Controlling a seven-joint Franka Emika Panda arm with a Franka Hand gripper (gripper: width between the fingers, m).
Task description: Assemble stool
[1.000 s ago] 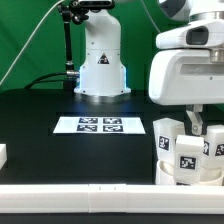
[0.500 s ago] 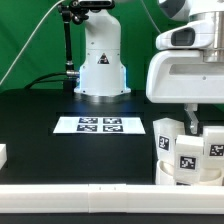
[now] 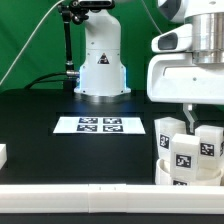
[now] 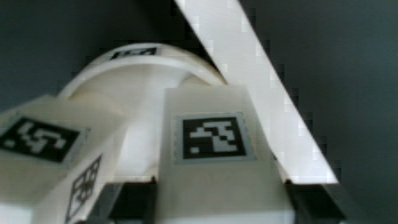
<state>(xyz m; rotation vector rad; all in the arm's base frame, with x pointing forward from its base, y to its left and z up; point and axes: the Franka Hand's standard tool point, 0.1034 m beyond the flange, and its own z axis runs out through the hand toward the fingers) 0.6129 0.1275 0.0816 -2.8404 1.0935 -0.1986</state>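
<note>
The white stool parts stand at the exterior view's right, close to the front rail: the round seat (image 3: pixel 172 176) with blocky tagged legs (image 3: pixel 184 155) standing on it. My gripper (image 3: pixel 196 124) hangs right over them, with its fingers down around one leg (image 3: pixel 210 140). In the wrist view that leg (image 4: pixel 215 135) fills the gap between my two dark fingers (image 4: pixel 139 200), tag facing the camera. Both fingers lie against its sides. Beyond it are the curved seat (image 4: pixel 146 72) and another tagged leg (image 4: pixel 39 138).
The long white border rail (image 3: pixel 80 190) runs along the front edge and also shows in the wrist view (image 4: pixel 249 70). The marker board (image 3: pixel 100 125) lies mid-table. The robot base (image 3: pixel 100 65) stands at the back. A small white piece (image 3: pixel 2 155) sits at the left edge.
My gripper has stayed in place, and the held leg has stayed with it. The other parts have shifted slightly left.
</note>
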